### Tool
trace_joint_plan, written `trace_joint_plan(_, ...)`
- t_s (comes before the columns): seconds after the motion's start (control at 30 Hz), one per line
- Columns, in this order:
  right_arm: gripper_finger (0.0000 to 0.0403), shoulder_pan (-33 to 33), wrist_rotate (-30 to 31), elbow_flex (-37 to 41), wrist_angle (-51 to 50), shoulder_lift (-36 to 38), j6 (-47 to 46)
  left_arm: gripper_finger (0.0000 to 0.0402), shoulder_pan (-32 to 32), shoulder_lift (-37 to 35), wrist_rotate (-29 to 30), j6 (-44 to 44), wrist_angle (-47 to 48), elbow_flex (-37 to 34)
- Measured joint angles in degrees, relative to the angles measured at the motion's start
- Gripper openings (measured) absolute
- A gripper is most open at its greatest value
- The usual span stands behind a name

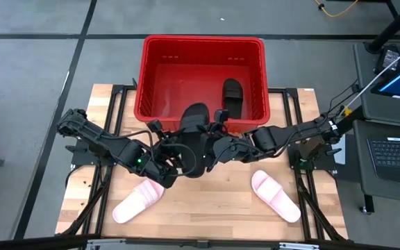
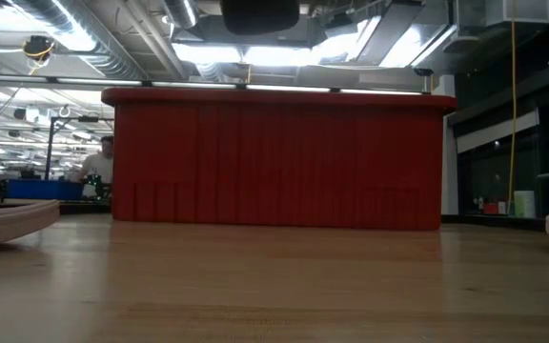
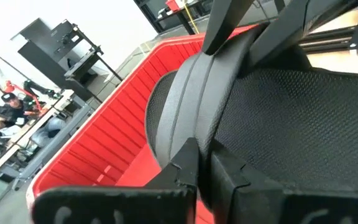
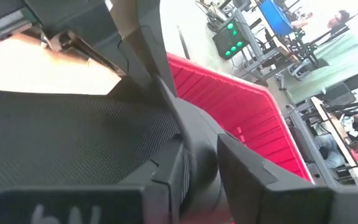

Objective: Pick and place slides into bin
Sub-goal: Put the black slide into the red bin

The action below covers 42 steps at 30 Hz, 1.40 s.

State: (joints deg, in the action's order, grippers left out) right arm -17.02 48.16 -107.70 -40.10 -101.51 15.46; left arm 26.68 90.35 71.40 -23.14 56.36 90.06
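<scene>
— What's closest to us on the table?

— Two pale pink slides, both lying loose on the wood: one toward the left front (image 1: 139, 201), one toward the right front (image 1: 275, 195). Neither arm is near them.

— And the arms?

— Just behind those, mid-table, both meet on one black slide (image 1: 194, 135), which pokes over the near rim of the bin (image 1: 146, 76). The left gripper (image 1: 167, 167) is clamped narrow on the side edge of its sole, by the strap; from the left wrist view you see its fingers (image 3: 188, 163) pinching the sole rim, the strap arching ahead toward the red wall. The right gripper (image 1: 210, 156) sits on the other side of the same sandal, its fingers (image 4: 169, 174) set either side of the sole edge at a middling gap. Whether they actually press it, I can't tell.

— So which step is this?

— I'd say the carry of the second black slide. It looks lifted off the wood, since the level view across the table shows nothing resting in front of the crate.

— Anything in the bin already?

— Yes, another black slide (image 1: 232, 96) lies on the floor of it, toward the right side.

— What does the next move call for?

— By my reckoning, the right gripper closes on the sandal while it hangs over the near rim, then the left one lets go and pulls away. After that, the two pink ones.
</scene>
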Motion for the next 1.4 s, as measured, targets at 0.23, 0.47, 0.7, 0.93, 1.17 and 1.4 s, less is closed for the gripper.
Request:
trace_joint_plan(0.23,0.0053,0.18,0.00,-0.79,-3.27,0.00,-0.22,0.0008,0.56,0.00,-0.17,2.09,-2.91,0.00)
trace_joint_plan(0.47,0.0016,0.49,0.26,-0.81,-4.33,0.04,0.01,0.0009,0.81,0.01,0.18,6.21,-5.16,-0.02)
trace_joint_plan(0.7,0.0016,0.70,0.28,-0.81,-4.15,0.04,0.00,0.0030,1.12,0.02,1.73,9.28,-5.66,-0.02)
trace_joint_plan(0.93,0.0016,1.00,1.57,-2.00,-4.88,-0.02,0.02,0.0063,2.88,-1.09,3.88,13.27,-5.84,0.00)
trace_joint_plan(1.17,0.0016,1.33,3.51,-5.79,-4.62,-0.02,1.26,0.0087,6.24,-6.58,4.57,13.26,-5.67,0.00)
trace_joint_plan(1.4,0.0016,3.03,4.46,-8.98,-4.22,0.00,7.20,0.0093,9.63,-12.81,5.93,19.29,-5.16,0.00)
